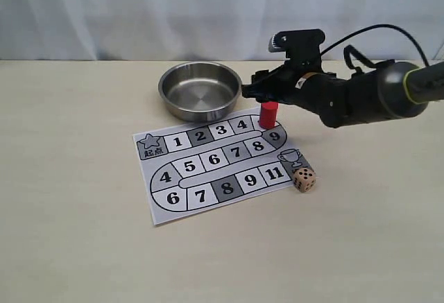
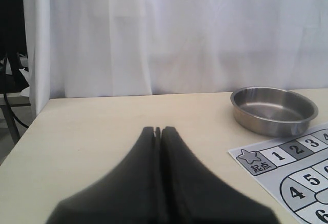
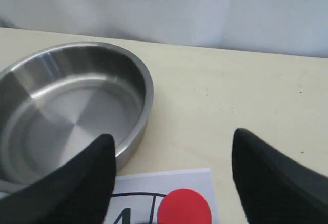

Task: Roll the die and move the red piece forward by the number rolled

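- The right gripper (image 1: 266,96) (image 3: 172,137) is spread wide. Its two dark fingers (image 3: 77,183) stand apart on either side of the red piece (image 1: 268,114) (image 3: 184,208), and in the wrist view neither one touches it.
- In the exterior view this gripper hangs right over the top of the red piece. How close it comes to the piece's top cannot be told from that angle.
- The red piece stands upright on the game board (image 1: 208,168) (image 3: 154,182), at the right end of the top row. It is just past square 4, above 8 and beside 9 (the number under it is covered).
- The die (image 1: 303,178) lies on the table (image 1: 69,213), just off the board's lower right corner, near square 11 and the trophy mark. Dark pips show on its faces, but they are too small to count with certainty.
- The left gripper (image 2: 158,131) has its fingers pressed together with nothing between them. It sits over bare table, well apart from the pieces, and does not appear in the exterior view.
- A steel bowl (image 1: 200,91) (image 2: 273,110) (image 3: 66,111) rests beyond the board's top edge, close to the right gripper, with nothing in it.
- The board's star square and first numbers also show in the left wrist view (image 2: 287,172).
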You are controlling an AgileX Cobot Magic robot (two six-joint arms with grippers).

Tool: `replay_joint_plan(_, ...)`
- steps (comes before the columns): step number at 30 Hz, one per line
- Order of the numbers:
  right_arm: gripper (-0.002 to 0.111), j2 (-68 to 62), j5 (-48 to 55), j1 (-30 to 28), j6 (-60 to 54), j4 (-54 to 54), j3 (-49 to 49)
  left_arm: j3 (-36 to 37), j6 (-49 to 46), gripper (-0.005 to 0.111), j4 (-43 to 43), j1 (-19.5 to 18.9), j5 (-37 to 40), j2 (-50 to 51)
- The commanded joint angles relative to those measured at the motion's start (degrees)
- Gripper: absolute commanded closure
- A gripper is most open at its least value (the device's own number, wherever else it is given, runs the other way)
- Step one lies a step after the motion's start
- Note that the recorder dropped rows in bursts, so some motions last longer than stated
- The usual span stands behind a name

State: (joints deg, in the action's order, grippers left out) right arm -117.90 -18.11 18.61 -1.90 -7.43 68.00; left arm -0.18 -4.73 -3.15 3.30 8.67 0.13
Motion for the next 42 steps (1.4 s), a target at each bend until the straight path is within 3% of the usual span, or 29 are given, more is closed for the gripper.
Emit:
replay_joint_plan(1,0.061,5.0,8.2,-1.2,0.2,-2.4,-0.1,0.2,0.5,0.107,0.1,0.1,-0.5,-0.1)
replay_joint_plan(9,0.104,13.5,33.7,-10.6,0.1,-2.1,-0.1,0.2,0.5,0.107,0.1,0.1,-0.5,-0.1)
replay_joint_plan(14,0.104,14.1,43.2,-15.3,-0.4,-0.9,-0.1,0.2,0.5,0.107,0.1,0.1,-0.5,-0.1)
replay_joint_plan(20,0.104,14.1,57.8,-19.3,-0.5,12.3,-0.1,0.2,0.5,0.107,0.1,0.1,-0.5,-0.1)
replay_joint_plan(32,0.104,19.2,65.6,-19.4,-1.0,13.9,-0.4,0.2,0.5,0.107,0.1,0.1,-0.5,-0.1)
replay_joint_plan(42,0.104,38.3,64.3,-19.2,-1.8,12.6,-8.5,0.2,0.5,0.107,0.1,0.1,-0.5,-0.1)
